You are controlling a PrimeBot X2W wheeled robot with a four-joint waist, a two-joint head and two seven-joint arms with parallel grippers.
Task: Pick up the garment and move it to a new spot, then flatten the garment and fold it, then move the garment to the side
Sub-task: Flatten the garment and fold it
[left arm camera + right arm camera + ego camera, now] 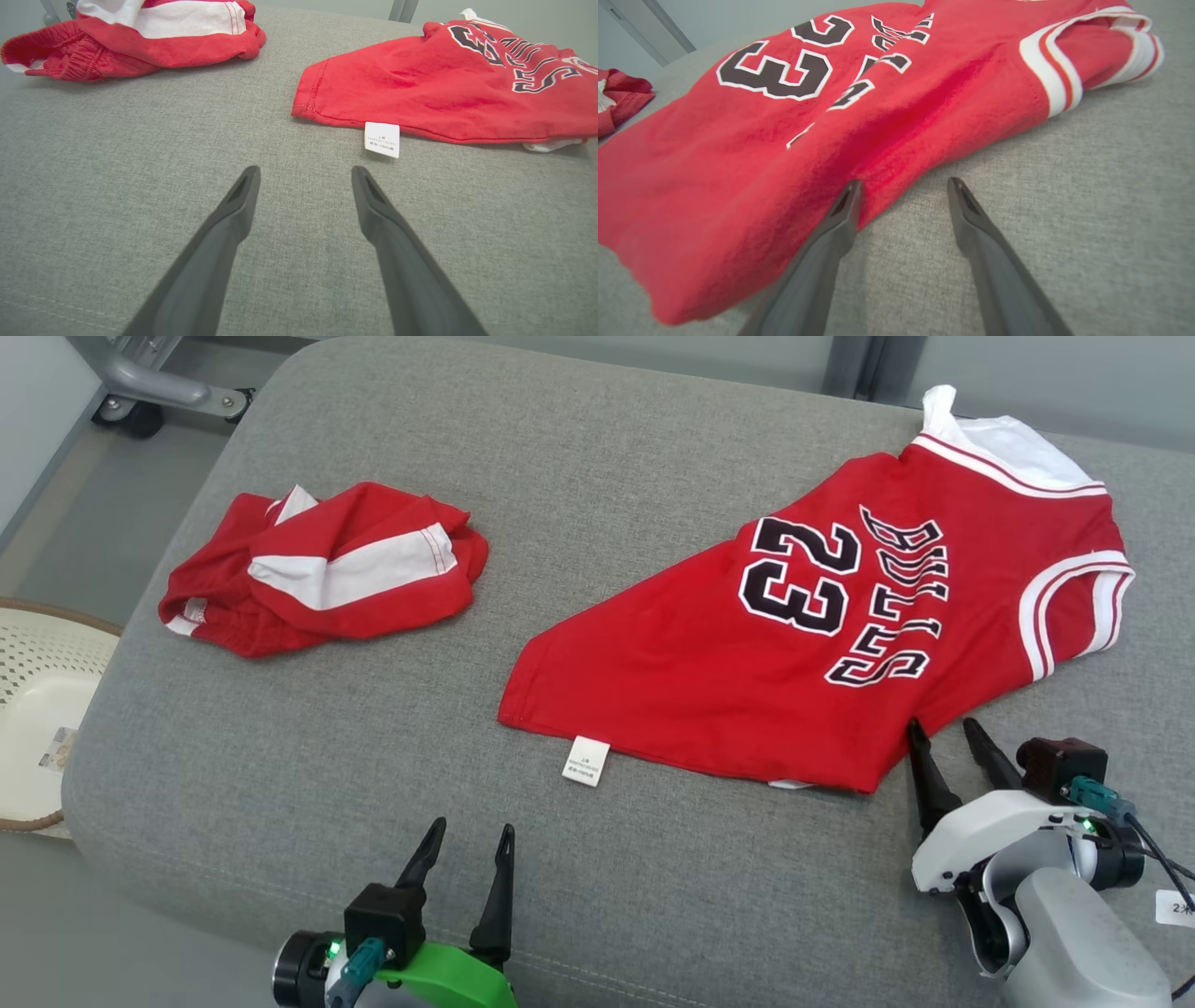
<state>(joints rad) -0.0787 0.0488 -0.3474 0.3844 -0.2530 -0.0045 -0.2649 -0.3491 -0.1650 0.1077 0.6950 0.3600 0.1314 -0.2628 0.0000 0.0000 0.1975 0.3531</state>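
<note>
The garment (803, 644) is a red jersey with "23" and white trim, lying skewed and partly folded under on the right half of a grey cushion (280, 756). Its white label (585, 761) sticks out at the near hem. My right gripper (942, 722) is open at the jersey's near right edge. In the right wrist view one fingertip (852, 196) touches the edge of the red cloth (784, 140) while the other stands over bare cushion. My left gripper (472, 825) is open low over the cushion. In the left wrist view it (306, 170) points just short of the label (382, 139) and the garment (444, 93).
A crumpled pair of red and white shorts (327, 569) lies on the cushion's left half, also seen as the shorts (140, 37). A pale perforated basket (37, 709) stands on the floor beyond the cushion's left edge. A wheeled metal frame (140, 415) is at the far left.
</note>
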